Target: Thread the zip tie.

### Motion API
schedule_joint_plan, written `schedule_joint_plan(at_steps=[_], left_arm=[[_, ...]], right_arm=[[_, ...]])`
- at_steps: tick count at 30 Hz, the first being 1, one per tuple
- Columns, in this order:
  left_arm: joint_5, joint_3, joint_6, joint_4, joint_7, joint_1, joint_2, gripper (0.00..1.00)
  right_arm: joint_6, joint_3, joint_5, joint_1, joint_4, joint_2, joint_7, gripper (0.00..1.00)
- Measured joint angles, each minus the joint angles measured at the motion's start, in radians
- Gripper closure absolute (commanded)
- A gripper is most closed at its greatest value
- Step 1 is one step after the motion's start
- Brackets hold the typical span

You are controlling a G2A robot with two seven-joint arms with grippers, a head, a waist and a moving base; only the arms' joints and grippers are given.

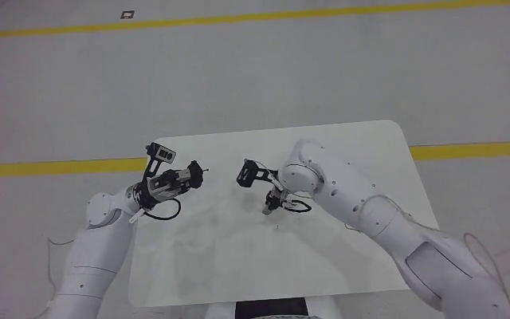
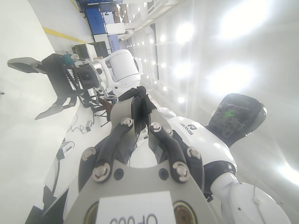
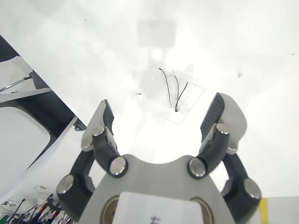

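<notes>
Left arm: the left gripper (image 1: 197, 173) (image 2: 138, 94) is held above the left part of the white tabletop (image 1: 358, 159) and points toward the tabletop's middle. Its fingers (image 2: 121, 110) are clenched. A thin black strip is pinched between them, apparently a zip tie (image 1: 205, 170) (image 2: 139, 130). A short tip of it projects past the fingertips in the top view. How much of the strip lies inside the grip cannot be determined.

Right arm: the right gripper (image 1: 269, 207) (image 2: 23, 90) (image 3: 161, 97) is positioned near the centre of the tabletop, just right of the left gripper and apart from it. It points down at the surface. Its fingers (image 3: 211, 115) are released, spread wide, and grasp nothing.

Below the right gripper, three loose zip ties (image 3: 167, 87) lie flat on a clear sheet (image 3: 191, 99) on the tabletop. They are thin, black and slightly curved. They lie side by side, and two of them appear to meet at one end. The open fingers are above them and do not touch them. A small dark speck (image 3: 139, 93) lies just beside the sheet.
</notes>
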Motion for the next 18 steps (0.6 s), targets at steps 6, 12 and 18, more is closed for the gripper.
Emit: schedule_joint_plan(at_steps=[6,12,18], left_arm=[[0.0,0.0,0.0,0.0,0.0,0.0,0.0,1.0],[0.0,0.0,0.0,0.0,0.0,0.0,0.0,1.0],[0.0,0.0,0.0,0.0,0.0,0.0,0.0,1.0]], right_arm=[[-0.025,-0.06,0.015,0.016,0.006,-0.005,0.016,0.0],[-0.021,-0.06,0.008,0.013,0.009,-0.005,0.006,0.0],[-0.008,-0.05,-0.061,0.013,0.006,0.002,-0.017,0.22]])
